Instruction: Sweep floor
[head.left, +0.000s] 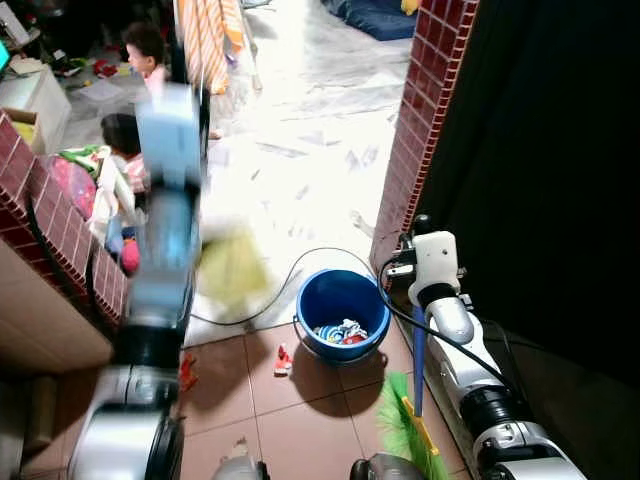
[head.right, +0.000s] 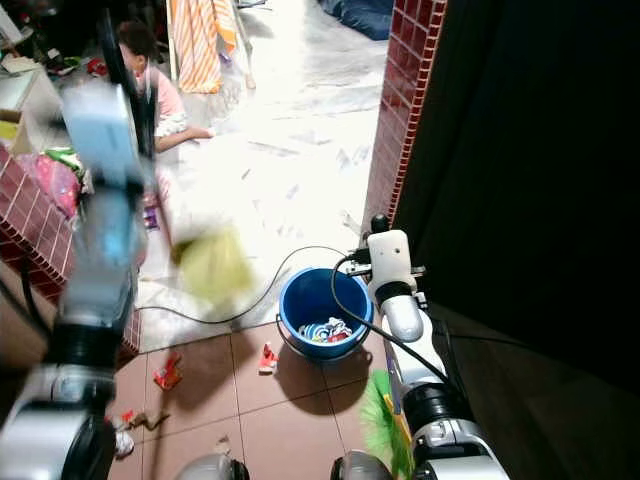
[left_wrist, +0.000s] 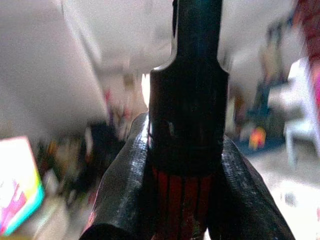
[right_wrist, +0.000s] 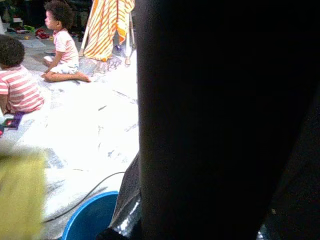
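Two grippers share the work: the left gripper (left_wrist: 185, 200) pinches a dark handle (left_wrist: 186, 125), its yellow-green end (head.left: 232, 268) blurred in the air left of the blue bucket (head.left: 340, 312). The right gripper (head.left: 415, 235) stands beside the bucket; I cannot tell its fingers. Mid-sweep, I judge; next, gather the scraps (head.left: 283, 360) just before the bucket.

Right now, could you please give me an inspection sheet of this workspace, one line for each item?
Surface: brown tiled floor near the robot, pale floor farther on.
Job's things: green broom by the right arm; blurred yellow-green object, identity unclear.
Clutter: blue bucket holding small items; red scraps on the tiles.
Grippers: left gripper has its jaws shut on a dark handle; right gripper jaws cannot be judged.
Cables: black cable curving across the floor beside the bucket.
Surroundings: red brick pillar, striped cloth, two people sitting on the pale floor.
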